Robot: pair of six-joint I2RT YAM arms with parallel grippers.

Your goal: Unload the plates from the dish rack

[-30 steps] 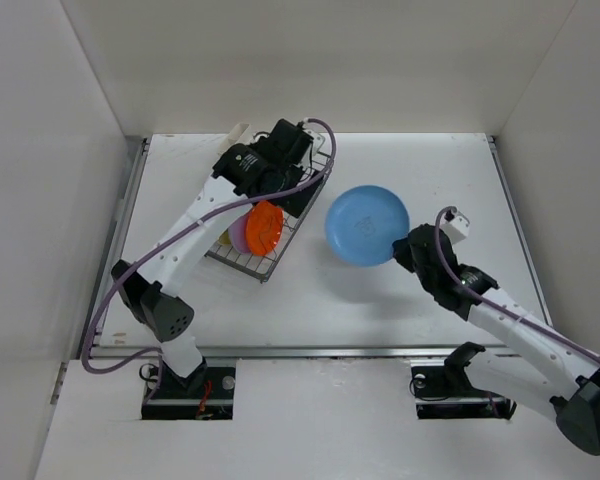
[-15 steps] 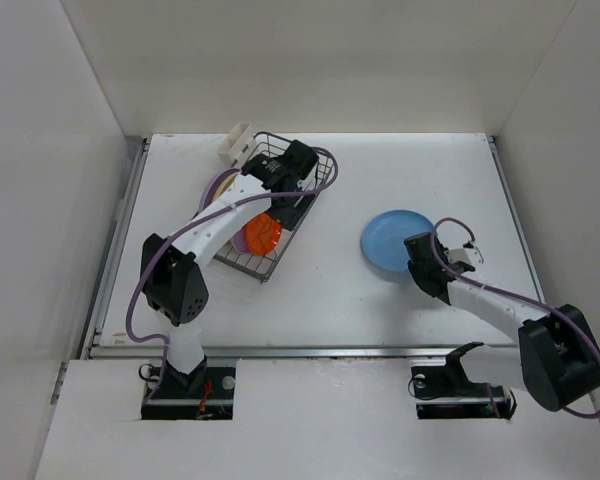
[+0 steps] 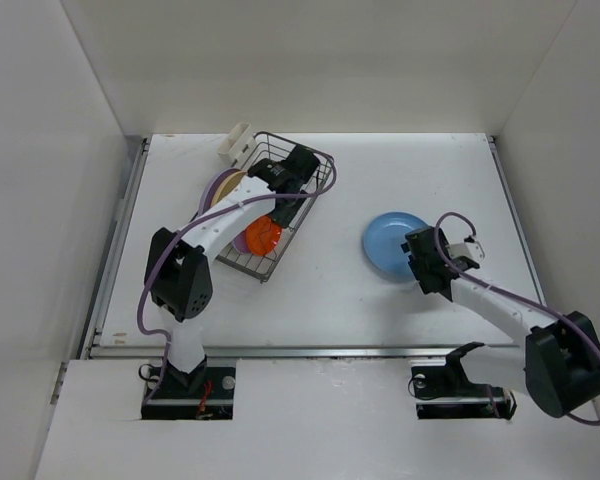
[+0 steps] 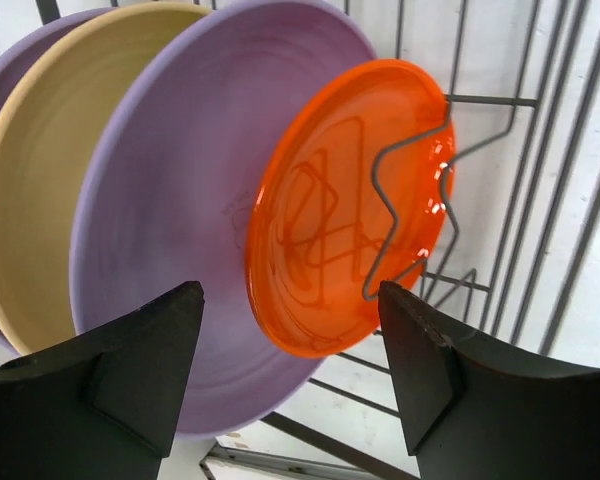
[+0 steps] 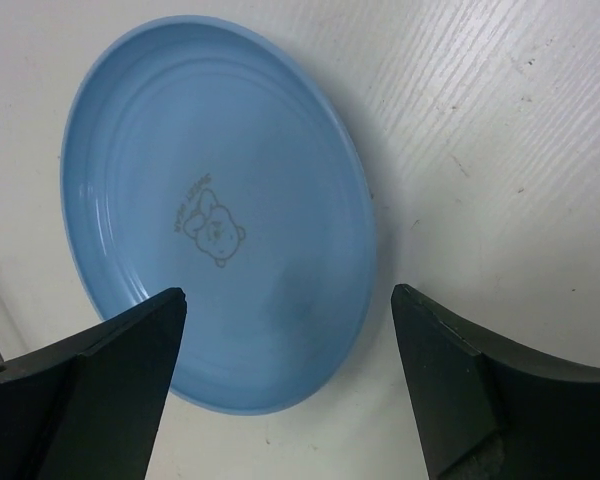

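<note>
The blue plate lies flat and face up on the white surface at the right, well apart from the dish rack, so I judge that one unloaded. The right jaws hang over its near rim, spread wide and gripping nothing; the plate rests by its own weight. In the rack, four plates stand on edge in a leaning row: an orange plate in front, then a lavender plate, a tan plate and a second lavender plate at the back. A wavy wire divider crosses the orange plate's face and props it upright. The left jaws are apart and empty, pointed at the orange plate's lower edge, probably because it is frontmost and easiest to pinch by the rim next
</note>
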